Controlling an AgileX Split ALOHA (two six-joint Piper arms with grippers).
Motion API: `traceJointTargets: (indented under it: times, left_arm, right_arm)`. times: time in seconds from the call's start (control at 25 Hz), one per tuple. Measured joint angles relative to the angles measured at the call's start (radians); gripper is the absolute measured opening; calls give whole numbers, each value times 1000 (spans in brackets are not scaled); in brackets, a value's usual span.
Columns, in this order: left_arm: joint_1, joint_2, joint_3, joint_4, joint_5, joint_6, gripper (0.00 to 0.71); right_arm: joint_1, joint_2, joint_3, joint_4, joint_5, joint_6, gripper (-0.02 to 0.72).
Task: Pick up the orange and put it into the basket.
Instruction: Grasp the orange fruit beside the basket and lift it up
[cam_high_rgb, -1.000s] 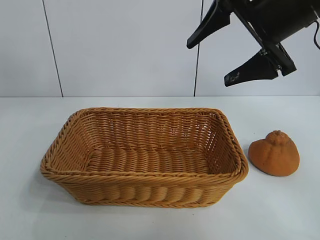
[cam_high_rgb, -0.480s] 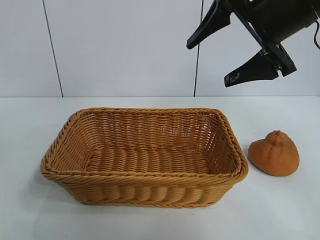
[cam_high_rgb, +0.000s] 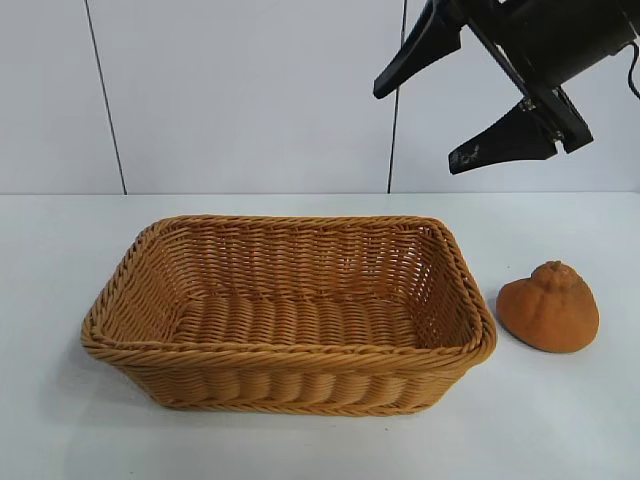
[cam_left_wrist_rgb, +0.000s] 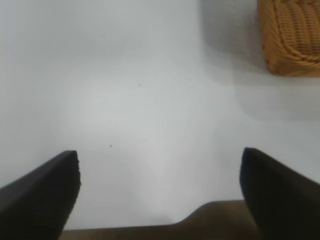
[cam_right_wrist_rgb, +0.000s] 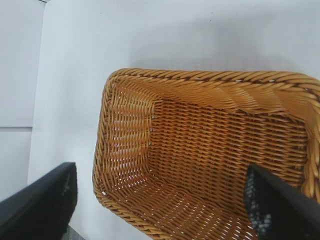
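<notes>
Resting on the table, orange at 3 o'clock of the basket; right gripper above, fingers apart; left gripper likewise spread.

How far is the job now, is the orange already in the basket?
Not yet. Done: nothing; the orange lies on the table, just right of the empty basket. In hand: nothing; the right gripper hangs open above the basket's right end, and the left gripper is open over bare table. Left: grasp, lift, drop in.

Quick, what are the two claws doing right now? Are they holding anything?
Left claw: open, holding nothing.
Right claw: open, holding nothing, up above the basket.
</notes>
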Motion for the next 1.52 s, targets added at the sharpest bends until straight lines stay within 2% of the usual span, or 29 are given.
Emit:
traceJointTargets:
  times: [0.16, 0.28, 0.36, 0.48, 0.6, 0.72, 0.84, 0.92, 1.04, 1.24, 1.52]
  left_arm:
    - [0, -124, 1, 0, -1, -1, 619]
    - [0, -223, 2, 0, -1, -1, 619]
    - [0, -239, 2, 0, -1, -1, 619]
    - [0, -241, 2, 0, -1, -1, 619]
    - [0, -241, 2, 0, -1, -1, 619]
    - [0, -241, 2, 0, -1, -1, 619]
    - [0, -241, 2, 0, -1, -1, 619]
    - [0, -241, 2, 0, -1, -1, 619]
    - [0, -241, 2, 0, -1, -1, 619]
    - [0, -241, 2, 0, -1, -1, 619]
    - [0, -241, 2, 0, -1, -1, 619]
  right_arm:
    - [0, 0, 0, -1, 3, 3, 619]
    - [0, 0, 0, -24, 5, 3, 619]
    - [0, 0, -3, -51, 10, 5, 619]
    - [0, 0, -38, -137, 39, 56, 619]
    - [0, 0, -111, -309, 73, 157, 619]
    - [0, 0, -176, -536, 123, 304, 619]
    - [0, 0, -214, -758, 205, 400, 619]
    - [-11, 1, -219, -828, 239, 424, 619]
    - [-65, 7, -221, -832, 254, 432, 619]
    - [-159, 66, -221, -770, 253, 412, 619]
    - [-169, 206, -221, -754, 213, 401, 619]
